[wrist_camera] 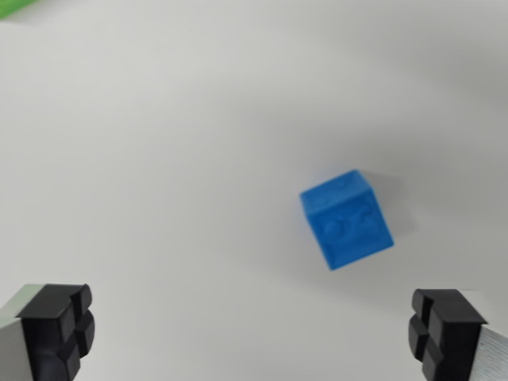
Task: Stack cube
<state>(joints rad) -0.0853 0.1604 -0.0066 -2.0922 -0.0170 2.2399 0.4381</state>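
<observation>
While the task calls for stacking, only 1 blue cube (pixel 347 220) shows in the wrist view, sitting right of centre on the white desk (pixel 175 159), rotated so its edges run diagonal to the frame. Top face and 1 embossed side face visible; relief pattern too blurred to read.

Handling estimate: looks like a small rigid plastic or foam block, probably light, stiff, not fragile. Matte surface, so slip risk judged low. Best hold: 2 opposite flat side faces, around mid-height, pads square to the faces. Given the cube's rotation, the wrist likely needs a yaw correction first, otherwise the pads meet corners and the cube may twist.

Gripper (pixel 254 333): spread wide, empty. 1 black fingertip (pixel 57 329) at the view's lower left, the other at the lower right. Cube lies ahead of the fingertips and nearer the right one, not between them, well apart from both.

Green sliver (pixel 20 8) at the top left corner, cut by the frame; cannot tell whether it is the second cube. Stacking target unconfirmed.

Step judged: approach, pre-grasp. Nothing lifted.
</observation>
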